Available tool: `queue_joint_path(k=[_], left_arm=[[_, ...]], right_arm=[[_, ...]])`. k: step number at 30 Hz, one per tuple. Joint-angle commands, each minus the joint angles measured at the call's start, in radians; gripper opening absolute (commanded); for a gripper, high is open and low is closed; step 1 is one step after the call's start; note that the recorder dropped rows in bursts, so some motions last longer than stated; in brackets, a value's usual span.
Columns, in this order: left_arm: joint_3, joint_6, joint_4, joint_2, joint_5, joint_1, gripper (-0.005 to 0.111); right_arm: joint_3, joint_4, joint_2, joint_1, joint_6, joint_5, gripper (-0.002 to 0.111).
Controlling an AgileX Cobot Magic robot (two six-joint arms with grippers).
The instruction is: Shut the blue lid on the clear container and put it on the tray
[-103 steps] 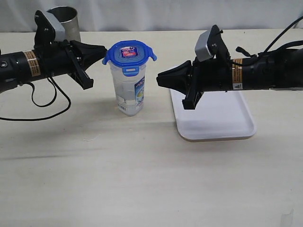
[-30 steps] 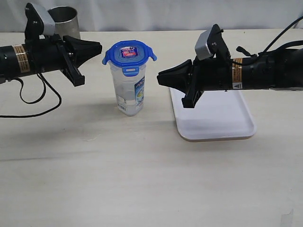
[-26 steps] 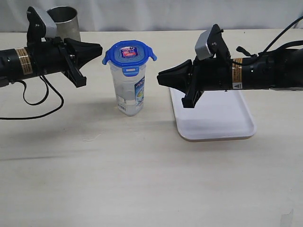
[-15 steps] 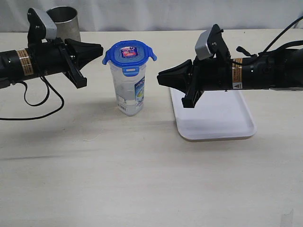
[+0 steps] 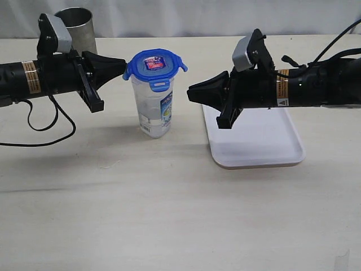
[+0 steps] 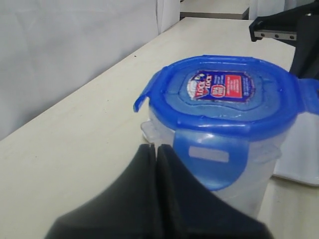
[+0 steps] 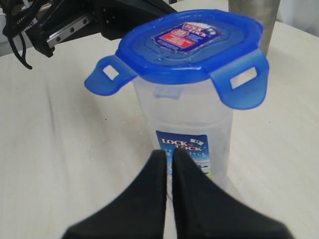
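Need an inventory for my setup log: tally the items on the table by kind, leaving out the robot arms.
Blue lid: 1
Clear container: 1
White tray: 1
Grey metal cup: 1
Total: 4

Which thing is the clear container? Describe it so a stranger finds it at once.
On the pale table, look just left of the white tray in the exterior view. There a tall clear container stands upright with a blue lid on top. Unlike the grey metal cup farther back, it is see-through and bears a blue-white label.
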State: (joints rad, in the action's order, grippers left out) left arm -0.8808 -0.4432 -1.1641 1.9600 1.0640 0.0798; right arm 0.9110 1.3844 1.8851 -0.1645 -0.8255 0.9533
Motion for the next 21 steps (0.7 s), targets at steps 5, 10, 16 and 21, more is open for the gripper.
queue_joint_path(k=[5, 10, 16, 21], left_arm=[[-0.004, -0.029, -0.014, 0.0, 0.015, 0.002, 0.0], [-0.004, -0.045, -0.031, 0.0, 0.015, 0.002, 0.0], [-0.004, -0.064, -0.057, 0.0, 0.015, 0.002, 0.0], [0.0, -0.081, -0.059, 0.0, 0.015, 0.002, 0.0]], right_arm=[[0.005, -0.004, 0.002, -0.001, 0.0, -0.002, 0.004], [0.005, -0.004, 0.002, -0.001, 0.0, -0.002, 0.004], [0.005, -0.004, 0.002, -0.001, 0.0, -0.002, 0.004], [0.005, -0.004, 0.002, -0.001, 0.002, -0.01, 0.004]])
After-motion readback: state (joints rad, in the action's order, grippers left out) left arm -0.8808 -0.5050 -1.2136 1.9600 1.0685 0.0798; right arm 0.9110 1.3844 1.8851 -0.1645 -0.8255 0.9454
